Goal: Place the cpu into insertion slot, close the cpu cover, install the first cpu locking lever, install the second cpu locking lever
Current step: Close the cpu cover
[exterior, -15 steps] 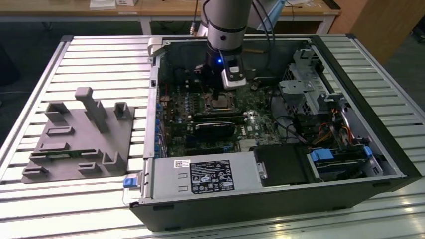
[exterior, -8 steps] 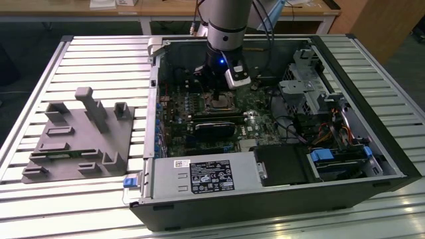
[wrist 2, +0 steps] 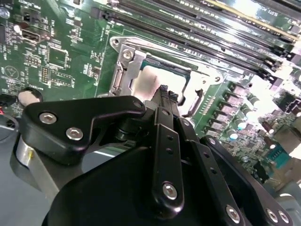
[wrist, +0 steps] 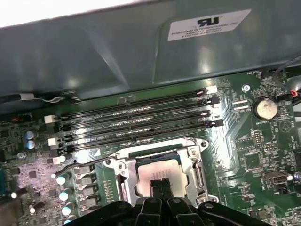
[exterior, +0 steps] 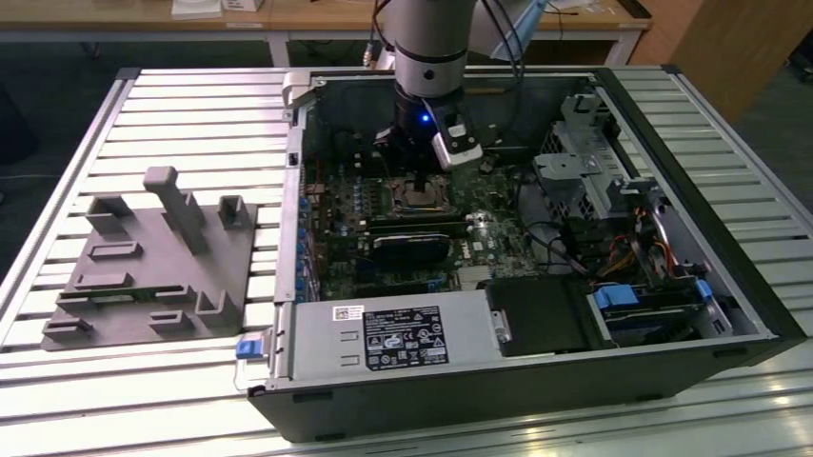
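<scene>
The cpu [wrist: 157, 170] lies flat in the insertion slot [exterior: 417, 199], its pale metal face [wrist 2: 146, 81] showing through the window of the cpu cover [wrist: 123, 170]. In both wrist views the silvery cover frame [wrist 2: 126, 60] looks lowered around the chip. A thin wire locking lever [wrist: 80, 162] sticks out sideways from the socket's corner, and another dark lever [wrist 2: 195, 101] curves along the socket's side. My gripper [wrist: 162, 186] is shut with nothing between its fingers, and its tips [wrist 2: 164, 92] are over the chip's face. It hangs straight above the socket [exterior: 421, 181].
Several long black memory slots [wrist: 141, 117] run beside the socket, close to the case wall [wrist: 117, 52]. A black card [exterior: 409, 246], the power supply [exterior: 381, 333] and a drive cage [exterior: 597, 171] crowd the case. A grey fixture [exterior: 152, 257] sits on the slatted table at the exterior view's left.
</scene>
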Robot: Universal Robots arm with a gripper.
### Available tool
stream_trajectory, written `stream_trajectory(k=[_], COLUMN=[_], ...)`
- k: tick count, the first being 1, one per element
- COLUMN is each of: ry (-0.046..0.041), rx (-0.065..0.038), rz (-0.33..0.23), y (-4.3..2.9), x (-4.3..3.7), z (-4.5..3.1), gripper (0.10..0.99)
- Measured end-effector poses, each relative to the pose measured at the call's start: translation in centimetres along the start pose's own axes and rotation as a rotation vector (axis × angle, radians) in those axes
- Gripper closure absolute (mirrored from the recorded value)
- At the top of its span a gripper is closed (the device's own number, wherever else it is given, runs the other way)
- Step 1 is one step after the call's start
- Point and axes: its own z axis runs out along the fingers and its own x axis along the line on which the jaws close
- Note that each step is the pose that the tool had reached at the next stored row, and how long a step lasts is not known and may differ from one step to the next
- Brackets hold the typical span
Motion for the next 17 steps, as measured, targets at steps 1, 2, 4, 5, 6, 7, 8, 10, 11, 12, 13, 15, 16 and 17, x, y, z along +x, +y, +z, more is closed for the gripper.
stream_trajectory(k=[1, 2, 4, 5, 6, 7, 8, 10, 11, 12, 13, 15, 16, 17], ry=[-0.0032, -0.0036, -0.0035, -0.0034, -0.0028, -0.0018, -0.0009, 0.0003, 0.0003, 0.0003, 0.0004, -0.0042, -0.0113, -0.0162], rx=[0.0, -0.001, -0.001, -0.001, -0.001, -0.001, -0.002, -0.002, -0.002, -0.002, -0.002, -0.003, -0.003, -0.002], rz=[-0.001, -0.001, -0.002, -0.006, -0.02, -0.038, -0.056, -0.081, -0.082, -0.082, -0.082, -0.083, -0.083, -0.083], y=[0.0, 0.0, 0.0, 0.0, 0.0, -0.01, -0.01, -0.01, -0.01, -0.01, -0.01, -0.01, -0.01, -0.01], x=[0.0, 0.0, 0.0, 0.0, 0.0, 0.01, 0.01, 0.0, 0.0, 0.0, 0.0, 0.02, 0.04, 0.04], z=[0.0, 0.0, -0.01, 0.0, 0.0, 0.0, 0.02, 0.03, 0.03, 0.03, 0.03, 0.05, 0.06, 0.07], gripper=[0.98, 0.98, 0.98, 0.98, 0.98, 0.98, 0.98, 0.98, 0.98, 0.98, 0.98, 0.98, 0.98, 0.98])
